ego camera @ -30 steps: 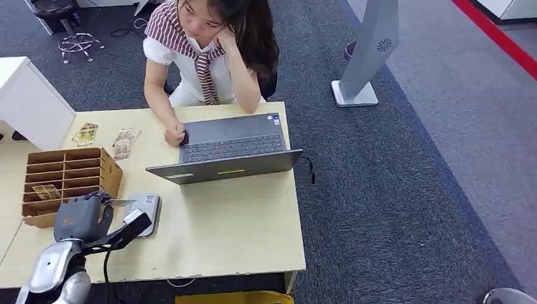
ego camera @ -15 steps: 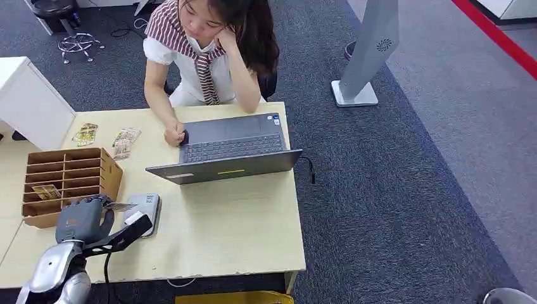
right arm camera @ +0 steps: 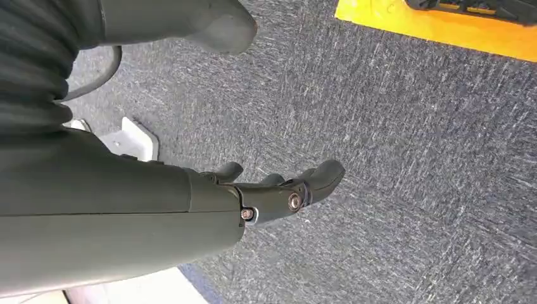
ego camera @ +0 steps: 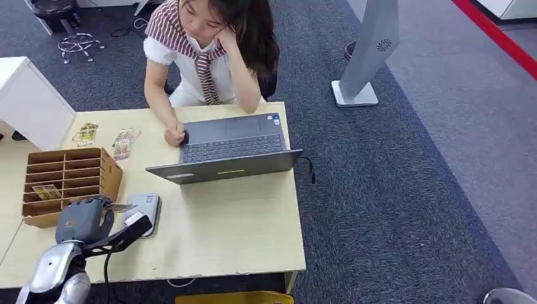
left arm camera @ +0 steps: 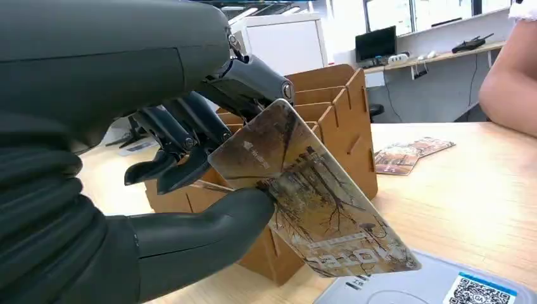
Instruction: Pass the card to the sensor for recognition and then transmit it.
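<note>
In the head view, the left hand (ego camera: 81,218) is seen at about 8 o'clock, over the near left part of the pale wooden worktop (ego camera: 234,221). A card (ego camera: 120,207) is pinched in it, the card's free end reaching out over the grey sensor pad (ego camera: 144,212), which lies flat on the worktop just at 3 o'clock of the hand. A brown slotted card rack (ego camera: 66,180) stands at 12 o'clock of the hand, with 1 card lying in a slot (ego camera: 46,190). Loose cards (ego camera: 104,139) are spread on the worktop beyond the rack. An open grey laptop (ego camera: 228,152) sits mid-worktop, and a person (ego camera: 202,50) is seated at its far side, 1 hand resting by the keyboard. A grey floor stand (ego camera: 367,57) is placed on the carpet at 1 o'clock.

In the left wrist view, the card (left arm camera: 304,202), printed with a tree picture, is held tilted between the thick thumb and the darker fingers (left arm camera: 183,139) of the left hand (left arm camera: 190,177); its lower corner hangs just above the sensor pad (left arm camera: 437,285), on which a QR label is seen. Whether card and pad touch cannot be told. The card rack (left arm camera: 329,126) stands just behind, and loose cards (left arm camera: 411,152) lie further off on the worktop (left arm camera: 481,196).

In the right wrist view, the right hand (right arm camera: 278,190) is shown hanging over dark carpet (right arm camera: 411,158), fingers loosely apart and nothing held.
</note>
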### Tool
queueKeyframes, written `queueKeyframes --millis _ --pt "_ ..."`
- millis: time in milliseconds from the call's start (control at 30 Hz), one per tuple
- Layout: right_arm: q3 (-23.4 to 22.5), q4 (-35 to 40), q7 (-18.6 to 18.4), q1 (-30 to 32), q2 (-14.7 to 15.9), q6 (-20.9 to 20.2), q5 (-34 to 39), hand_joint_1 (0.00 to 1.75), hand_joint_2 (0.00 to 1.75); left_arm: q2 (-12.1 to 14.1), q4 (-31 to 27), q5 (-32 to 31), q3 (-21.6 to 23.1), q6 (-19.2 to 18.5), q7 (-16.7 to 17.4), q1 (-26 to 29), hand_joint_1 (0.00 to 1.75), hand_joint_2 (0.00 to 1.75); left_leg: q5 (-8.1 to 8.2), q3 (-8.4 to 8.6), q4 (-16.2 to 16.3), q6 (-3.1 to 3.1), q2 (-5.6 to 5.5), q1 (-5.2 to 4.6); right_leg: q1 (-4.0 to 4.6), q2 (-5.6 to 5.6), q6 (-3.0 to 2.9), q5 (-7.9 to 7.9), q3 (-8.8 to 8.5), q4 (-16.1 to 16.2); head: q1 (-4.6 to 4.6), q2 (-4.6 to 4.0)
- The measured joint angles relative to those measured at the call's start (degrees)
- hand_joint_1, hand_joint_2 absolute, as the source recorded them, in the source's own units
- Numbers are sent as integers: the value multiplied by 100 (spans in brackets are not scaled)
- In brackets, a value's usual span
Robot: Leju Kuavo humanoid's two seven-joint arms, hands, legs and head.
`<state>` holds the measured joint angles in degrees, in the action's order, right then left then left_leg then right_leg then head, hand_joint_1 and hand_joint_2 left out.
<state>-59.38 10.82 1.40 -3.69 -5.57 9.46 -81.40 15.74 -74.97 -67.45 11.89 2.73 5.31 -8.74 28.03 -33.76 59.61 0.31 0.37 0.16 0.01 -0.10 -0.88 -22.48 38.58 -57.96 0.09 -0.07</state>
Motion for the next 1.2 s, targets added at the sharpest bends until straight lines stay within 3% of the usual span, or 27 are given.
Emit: queueKeyframes --millis 700,1200 --pt "90 0 33 -2 11 -50 -13 0 175 11 433 -258 0 72 -136 -167 175 175 0 2 0 0 0 0 0 0 0 0 0 0 0 -2" --pt "90 0 35 -2 13 -70 -7 0 175 -63 433 -396 101 123 -136 -239 175 175 0 5 0 0 0 0 0 1 0 0 0 0 0 -2"
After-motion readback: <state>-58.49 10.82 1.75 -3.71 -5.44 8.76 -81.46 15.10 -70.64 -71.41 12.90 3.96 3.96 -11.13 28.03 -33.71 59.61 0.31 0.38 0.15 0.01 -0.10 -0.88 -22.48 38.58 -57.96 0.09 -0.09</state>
